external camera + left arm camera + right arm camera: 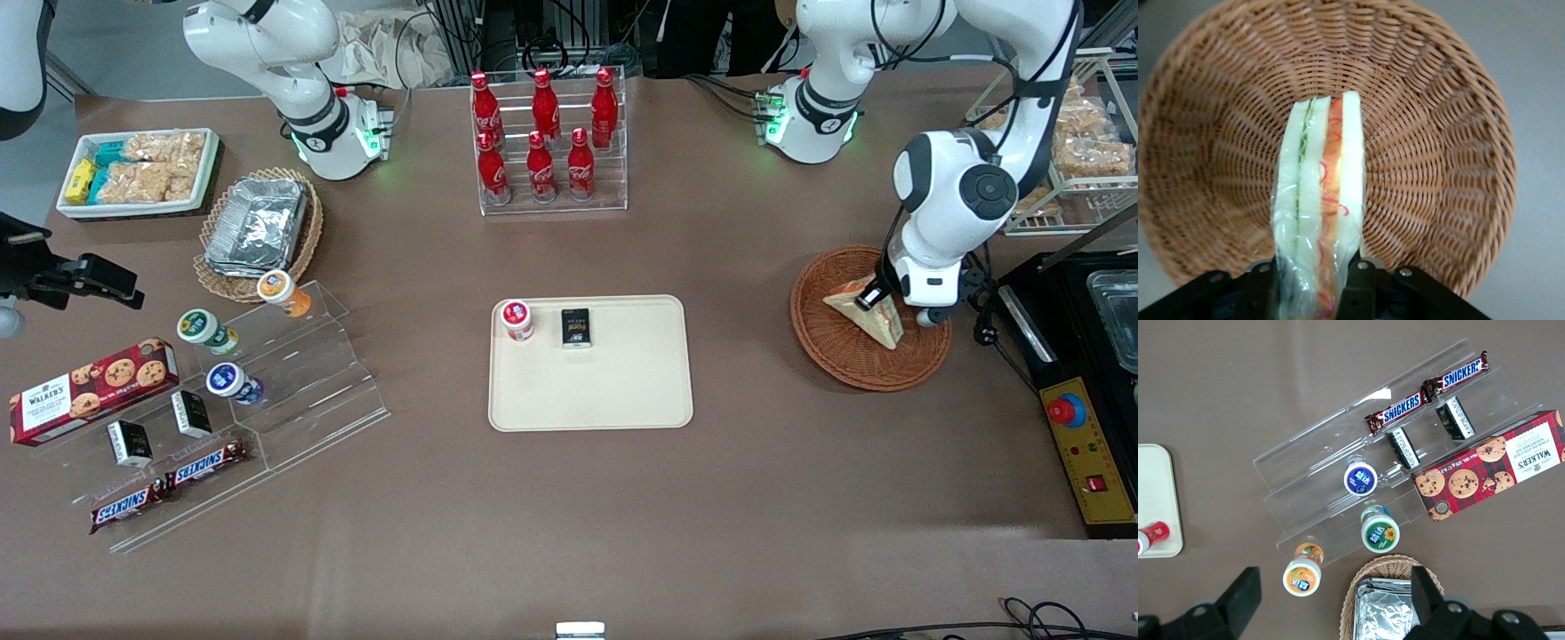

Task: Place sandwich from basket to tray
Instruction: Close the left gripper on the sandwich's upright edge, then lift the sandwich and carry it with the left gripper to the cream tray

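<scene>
The gripper (1317,280) is down in the basket (836,347), and its fingers (1265,277) are closed on the sandwich (1318,200), one black finger pressed against each flat bread face. From the wrist camera the wedge stands on edge between them, wrapped in clear film, with the green layer and the red-orange layer running along its cut side. From the front, the sandwich (867,311) sits tilted over the basket's woven floor, its point toward the front camera; whether it touches the weave or hangs just clear cannot be told.

The basket's rim curves up all around the wedge, with bare wicker showing on every side of it. The basket stands toward the working arm's end of the counter (622,498), with a black machine (1085,373) close beside it at the counter's edge.

The tray (590,391) lies mid-counter, well apart from the basket, with a broad strip of bare brown surface between the two. On the tray, a small red-capped cup (516,319) and a small dark packet (576,327) sit side by side along the edge farther from the front camera; the rest of the tray is open cream plastic.

The arm (956,191) comes down from its base, folds at a rounded white joint above the basket, and drops its wrist almost straight down onto the sandwich.
</scene>
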